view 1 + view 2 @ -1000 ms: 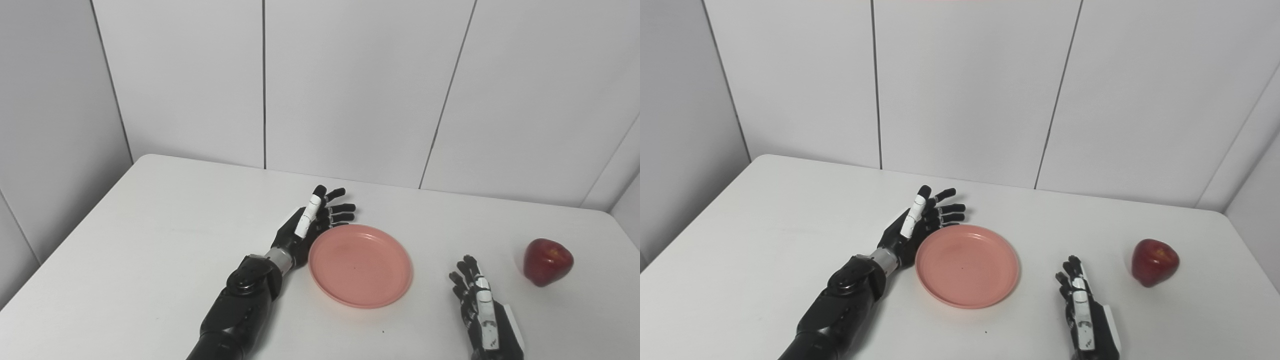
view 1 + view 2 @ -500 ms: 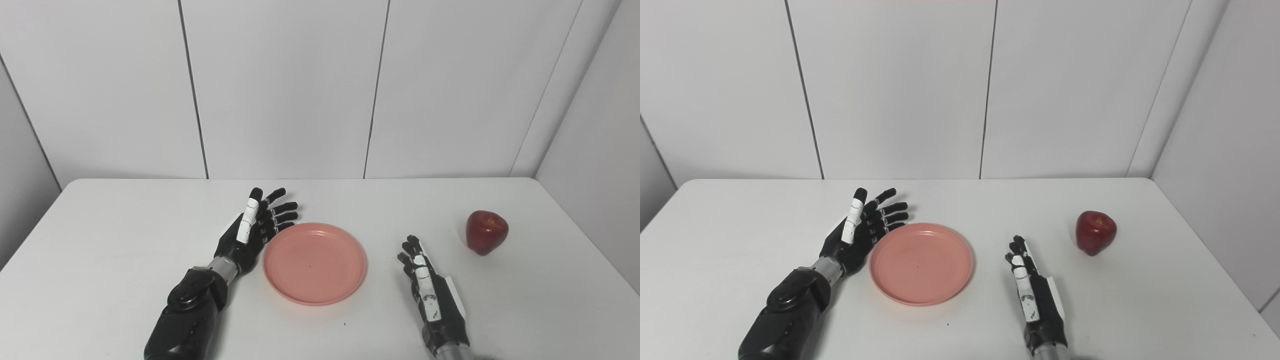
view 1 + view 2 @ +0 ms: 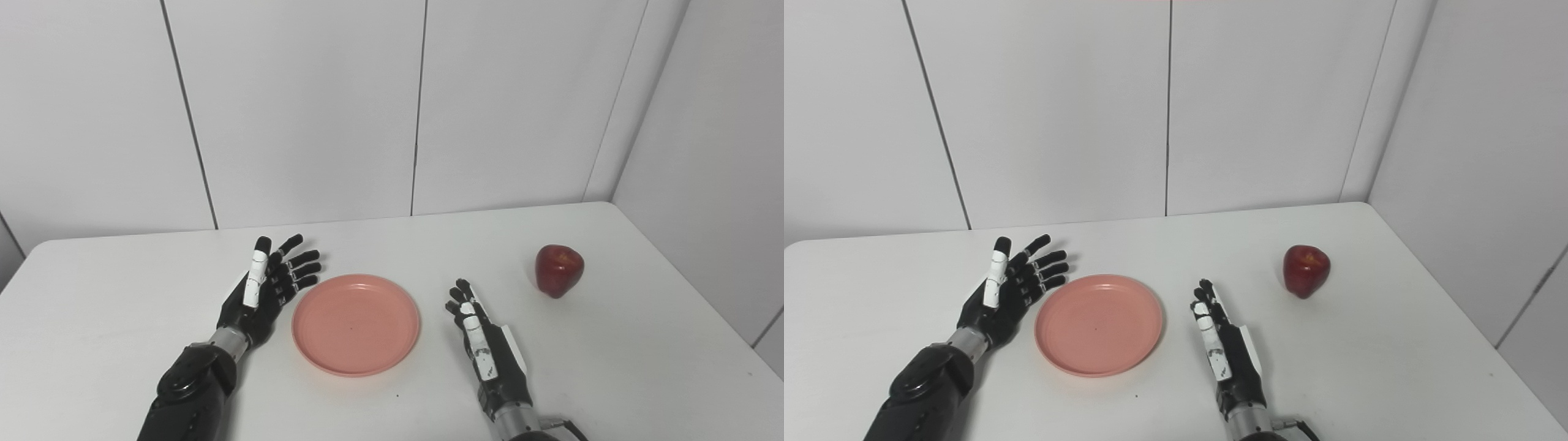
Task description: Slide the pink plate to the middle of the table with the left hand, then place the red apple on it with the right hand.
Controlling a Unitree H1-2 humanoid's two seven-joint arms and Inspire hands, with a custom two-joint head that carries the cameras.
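Pink plate (image 3: 356,323) sits between both hands: left hand (image 3: 264,288) and right hand (image 3: 484,343) spread, empty. Red apple (image 3: 558,270) off right.

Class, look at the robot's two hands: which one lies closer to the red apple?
The right hand, open, between the pink plate and the red apple. The left hand is to the plate's left.

The bottom edge cuts off both my arms, and the table (image 3: 92,343) runs off the left side.
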